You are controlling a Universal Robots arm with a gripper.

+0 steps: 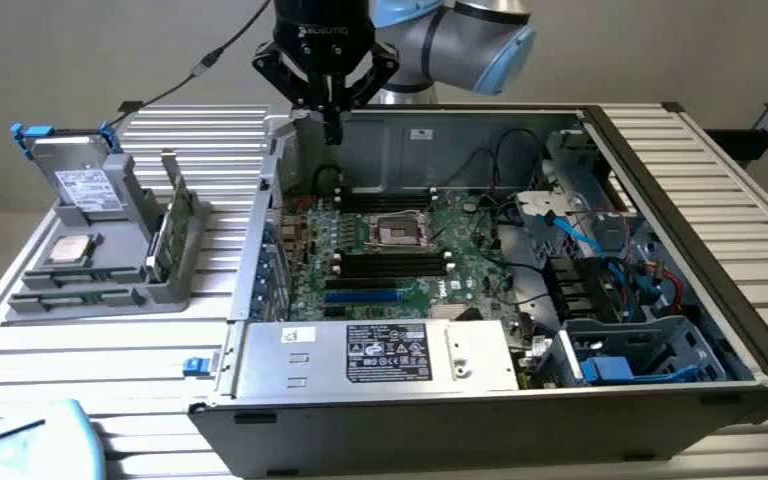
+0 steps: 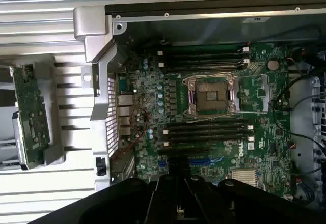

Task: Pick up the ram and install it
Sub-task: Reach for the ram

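Grey holder (image 1: pixel 97 228), frame's left, seems to have the ram (image 1: pixel 77 292) low at its front; gripper (image 1: pixel 332 128) hangs closed, empty, above the case (image 1: pixel 398 135), upper middle: pick stage, grabbing calls for opened jaws.

we see a table (image 1: pixel 157 370) of pale ribbed metal slats carrying everything. an open computer case (image 1: pixel 491 425) lies on its side across the middle and the exterior view's right. a grey parts holder (image 1: pixel 84 290) sits just beside it, on the exterior view's left. a small blue piece (image 1: pixel 197 365) sits by the case's near corner, and a pale blue object (image 1: pixel 37 440) rests at the table's near edge
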